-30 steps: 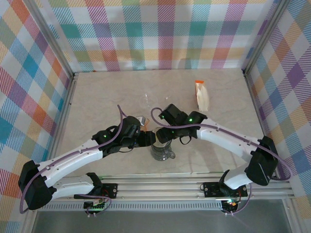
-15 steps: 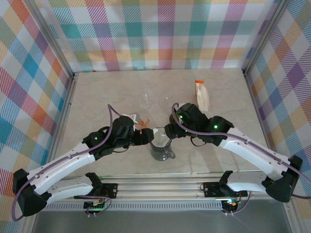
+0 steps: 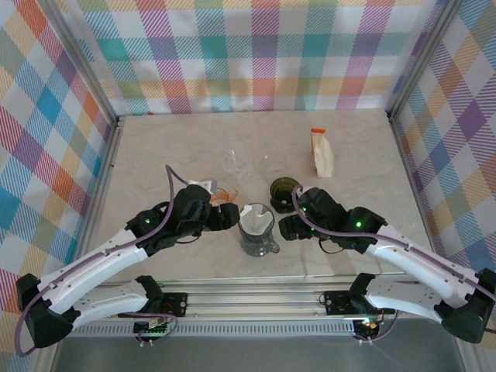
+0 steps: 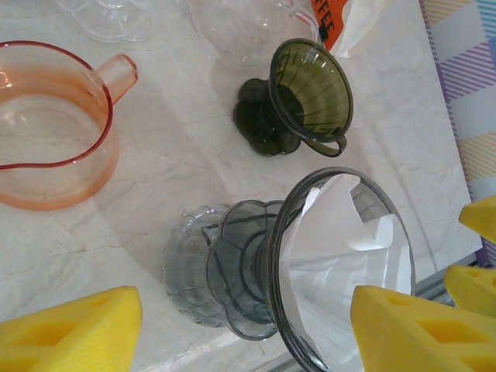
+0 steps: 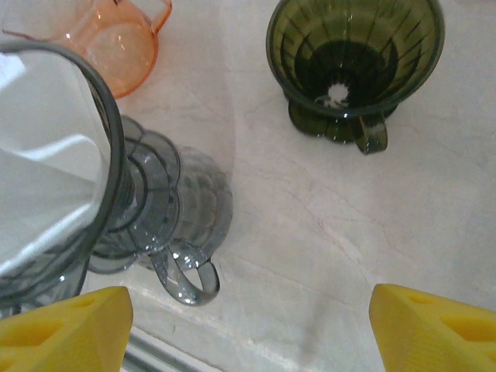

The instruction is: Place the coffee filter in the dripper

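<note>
Two end effectors, left [image 3: 232,219], right [image 3: 284,228] — filter [image 4: 329,246] in dripper [image 3: 256,242], near table edge [image 3: 194,270]

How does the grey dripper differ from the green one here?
Colour: the grey dripper is smoky and see-through; the green dripper is dark olive.
Contents: the grey dripper holds a white paper filter; the green dripper is empty, its drain hole showing.
Position: in the top view the grey dripper stands nearer the arms' bases, the green dripper behind it to the right.
Both stand upright, cone-shaped, with a loop handle and lobed foot.
</note>
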{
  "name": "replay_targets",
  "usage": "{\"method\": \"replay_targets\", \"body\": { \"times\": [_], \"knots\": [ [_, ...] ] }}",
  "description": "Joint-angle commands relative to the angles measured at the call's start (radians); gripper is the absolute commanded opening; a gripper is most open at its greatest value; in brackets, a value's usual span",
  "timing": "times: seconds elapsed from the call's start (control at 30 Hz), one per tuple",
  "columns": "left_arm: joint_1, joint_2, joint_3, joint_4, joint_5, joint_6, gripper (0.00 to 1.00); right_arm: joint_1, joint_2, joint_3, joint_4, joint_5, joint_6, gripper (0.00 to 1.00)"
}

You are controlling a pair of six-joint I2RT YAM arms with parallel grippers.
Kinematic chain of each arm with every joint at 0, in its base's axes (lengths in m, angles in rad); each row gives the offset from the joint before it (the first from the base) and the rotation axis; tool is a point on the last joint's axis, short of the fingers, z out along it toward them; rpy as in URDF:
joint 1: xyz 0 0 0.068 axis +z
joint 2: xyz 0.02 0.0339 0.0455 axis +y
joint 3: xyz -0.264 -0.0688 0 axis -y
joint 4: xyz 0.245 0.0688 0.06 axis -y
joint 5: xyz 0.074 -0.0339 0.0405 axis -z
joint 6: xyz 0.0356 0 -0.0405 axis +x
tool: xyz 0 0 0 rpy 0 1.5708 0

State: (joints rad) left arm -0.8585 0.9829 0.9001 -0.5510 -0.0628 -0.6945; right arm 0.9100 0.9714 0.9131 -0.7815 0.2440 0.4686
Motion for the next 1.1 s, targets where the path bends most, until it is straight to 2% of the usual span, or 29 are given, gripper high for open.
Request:
{"method": "replay_targets", "body": {
  "times": [0.0, 0.23, 0.6, 0.77, 1.07],
  "knots": [
    [0.007, 0.049, 0.038, -0.013, 0.040, 0.040, 0.71, 0.004, -0.011, 0.010, 0.056, -0.058, -0.037, 0.80],
    [0.007, 0.120, 0.013, 0.034, 0.080, 0.020, 0.67, 0.005, 0.124, 0.141, 0.050, -0.091, -0.170, 0.82],
    [0.006, 0.181, 0.002, 0.070, 0.105, 0.010, 0.57, -0.002, 0.330, 0.274, 0.073, -0.108, -0.247, 0.84],
    [0.005, 0.198, -0.003, 0.082, 0.112, 0.001, 0.53, -0.023, 0.358, 0.285, 0.099, -0.101, -0.245, 0.85],
    [0.003, 0.211, -0.008, 0.094, 0.118, -0.005, 0.51, -0.042, 0.404, 0.296, 0.111, -0.137, -0.254, 0.83]
  ]
}}
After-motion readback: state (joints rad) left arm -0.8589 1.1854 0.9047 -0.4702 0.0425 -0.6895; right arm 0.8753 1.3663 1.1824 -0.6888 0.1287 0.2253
